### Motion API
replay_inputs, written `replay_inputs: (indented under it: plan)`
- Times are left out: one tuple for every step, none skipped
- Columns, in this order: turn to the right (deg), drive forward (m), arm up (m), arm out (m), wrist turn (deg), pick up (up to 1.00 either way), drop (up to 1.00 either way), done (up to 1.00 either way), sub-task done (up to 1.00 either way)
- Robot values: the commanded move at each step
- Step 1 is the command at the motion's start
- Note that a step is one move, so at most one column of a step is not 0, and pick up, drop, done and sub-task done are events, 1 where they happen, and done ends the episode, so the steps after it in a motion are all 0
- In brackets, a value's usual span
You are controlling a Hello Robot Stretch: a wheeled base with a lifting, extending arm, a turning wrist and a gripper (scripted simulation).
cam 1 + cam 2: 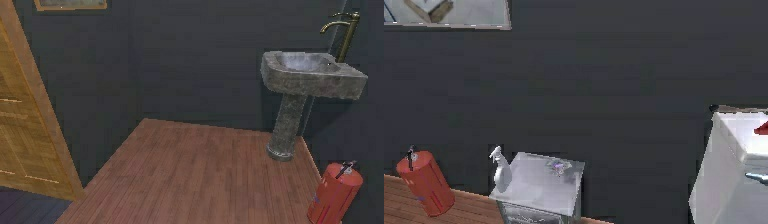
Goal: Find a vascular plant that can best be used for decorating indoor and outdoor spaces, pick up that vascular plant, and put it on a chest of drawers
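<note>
No plant and no chest of drawers are in these frames. The forward view looks into a bathroom corner with dark walls and a wooden floor [190, 170]. A grey stone pedestal sink [310, 80] with a brass tap [345, 30] stands at the right.
A wooden door [25, 120] stands at the forward view's left. A red fire extinguisher [335, 192] [424, 182] lies by the sink. In the arm side view a small glass table [539, 190] bears a white spray bottle [501, 170]. A white toilet [732, 170] is at the right, a mirror [444, 12] at the upper left.
</note>
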Motion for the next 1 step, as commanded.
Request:
replay_inputs:
  plan:
    - [0.0, 0.00, 0.22, 0.00, 0.0, 0.00, 0.00, 0.00, 0.00]
